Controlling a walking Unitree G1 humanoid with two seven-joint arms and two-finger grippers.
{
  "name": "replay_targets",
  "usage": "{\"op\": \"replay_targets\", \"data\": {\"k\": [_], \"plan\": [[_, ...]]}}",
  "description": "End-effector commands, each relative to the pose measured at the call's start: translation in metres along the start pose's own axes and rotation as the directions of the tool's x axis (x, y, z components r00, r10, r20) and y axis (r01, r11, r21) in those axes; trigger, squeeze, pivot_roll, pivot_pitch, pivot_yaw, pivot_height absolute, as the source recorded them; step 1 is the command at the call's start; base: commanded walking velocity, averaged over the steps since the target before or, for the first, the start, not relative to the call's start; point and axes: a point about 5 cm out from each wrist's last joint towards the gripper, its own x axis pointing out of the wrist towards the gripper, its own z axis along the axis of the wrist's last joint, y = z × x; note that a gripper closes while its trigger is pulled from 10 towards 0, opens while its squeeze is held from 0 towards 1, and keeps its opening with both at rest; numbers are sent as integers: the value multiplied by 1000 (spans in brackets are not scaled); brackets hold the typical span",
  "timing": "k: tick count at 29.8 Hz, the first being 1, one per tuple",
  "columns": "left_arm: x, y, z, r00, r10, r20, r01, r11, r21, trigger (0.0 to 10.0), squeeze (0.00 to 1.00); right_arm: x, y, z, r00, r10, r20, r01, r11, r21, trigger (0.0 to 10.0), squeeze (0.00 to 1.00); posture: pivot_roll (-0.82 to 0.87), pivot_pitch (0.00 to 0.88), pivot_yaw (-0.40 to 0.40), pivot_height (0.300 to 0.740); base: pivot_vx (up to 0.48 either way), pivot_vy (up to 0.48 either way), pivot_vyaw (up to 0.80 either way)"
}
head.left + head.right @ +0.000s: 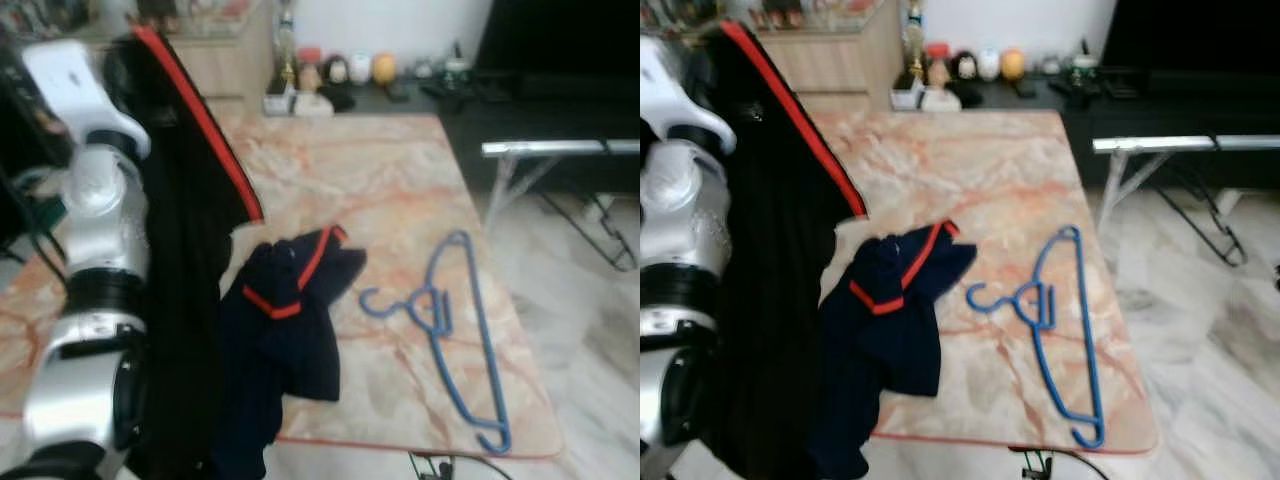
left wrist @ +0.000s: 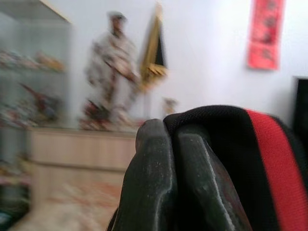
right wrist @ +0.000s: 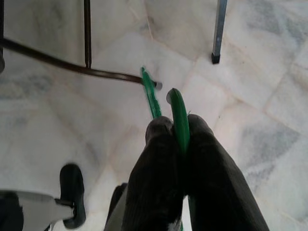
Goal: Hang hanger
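- Head views: a blue plastic clothes hanger (image 1: 455, 335) lies flat on a marble-patterned pink and cream table (image 1: 380, 190), near its right edge. Just beside the hanger, to its left, a crumpled dark navy garment with red trim (image 1: 290, 310) lies on the table. The silver left arm (image 1: 90, 290) is raised at the left, and a black cloth with a red edge (image 1: 185, 200) hangs beside it.
- Left wrist view: the left gripper (image 2: 166, 132) has its two black fingers pressed together on the black cloth with the red edge, against a blurred room.
- Right wrist view: the right gripper (image 3: 180, 127) is clamped on a thin green plastic hanger (image 3: 178, 108) above a pale marble floor (image 3: 269, 96), near dark metal legs (image 3: 86, 33).
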Motion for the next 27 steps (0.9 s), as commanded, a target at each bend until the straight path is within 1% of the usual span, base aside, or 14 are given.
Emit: {"op": "replay_targets", "data": {"k": [1, 7, 9, 10, 11, 14, 15, 16, 17, 20, 21, 22, 23, 27], "plan": [[-19, -11, -16, 996, -65, -67, 63, 997, -40, 10000, 0, -1, -8, -4, 1000, -21, -13, 21, 1000, 4, 10000, 0, 107, 0, 31, 740, 0, 0, 0], [-59, -4, -37, 984, -65, -164, 50, 994, -94, 10000, 0, -1, -8, -5, 999, -29, -17, 30, 1000, 5, 10000, 0, 111, 1, 30, 740, 0, 0, 0], [-85, 0, -46, 971, -76, -228, 59, 995, -82, 10000, 0, -1, -9, -6, 999, -31, -18, 31, 999, 7, 10000, 0, 112, 5, 32, 740, 0, 0, 0], [-85, 0, -46, 971, -76, -228, 59, 995, -82, 10000, 0, -1, -9, -6, 999, -31, -18, 31, 999, 7, 10000, 0, 112, 5, 32, 740, 0, 0, 0], [-97, 1, -49, 961, -82, -263, 59, 994, -92, 10000, 0, -1, -9, -6, 999, -31, -18, 31, 1000, 5, 10000, 0, 114, 8, 32, 740, 0, 0, 0], [-112, -2, -55, 941, -115, -319, 88, 991, -98, 10000, 0, -1, -9, -6, 999, -30, -19, 30, 1000, 4, 10000, 0, 115, 9, 32, 740, 0, 0, 0], [-121, -7, -61, 916, -153, -371, 118, 986, -116, 10000, 0, -1, -9, -6, 999, -30, -18, 30, 1000, 3, 10000, 0, 115, 9, 32, 740, 0, 0, 0], [-121, -7, -61, 916, -153, -371, 118, 986, -116, 10000, 0, -1, -9, -6, 999, -30, -18, 30, 1000, 3, 10000, 0, 115, 9, 32, 740, 0, 0, 0], [-131, -14, -67, 877, -208, -433, 166, 977, -133, 10000, 0, -1, -9, -6, 999, -31, -17, 31, 1000, 4, 10000, 0, 113, 7, 31, 740, 0, 0, 0], [-143, -23, -77, 813, -286, -507, 253, 958, -136, 10000, 0, -1, -9, -6, 999, -33, -17, 34, 999, 5, 10000, 0, 111, 2, 34, 740, 0, 0, 0], [-148, -26, -82, 780, -312, -543, 283, 949, -138, 10000, 380, -1, -9, -6, 999, -34, -17, 34, 999, 6, 10000, 0, 108, 1, 34, 740, 0, 0, 0], [-151, -27, -85, 755, -328, -568, 302, 943, -142, 10000, 380, -1, -9, -6, 999, -34, -17, 34, 999, 6, 10000, 0, 105, 1, 35, 740, 0, 0, 0], [-155, -29, -87, 739, -344, -579, 330, 935, -133, 10000, 1000, -1, -9, -6, 999, -35, -17, 35, 999, 7, 10000, 0, 104, 0, 37, 740, 0, 0, 0], [-160, -29, -91, 720, -344, -602, 342, 932, -123, 10000, 1000, -2, -9, -6, 999, -36, -16, 36, 999, 9, 10000, 0, 102, 0, 37, 740, 0, 0, 0]]}}
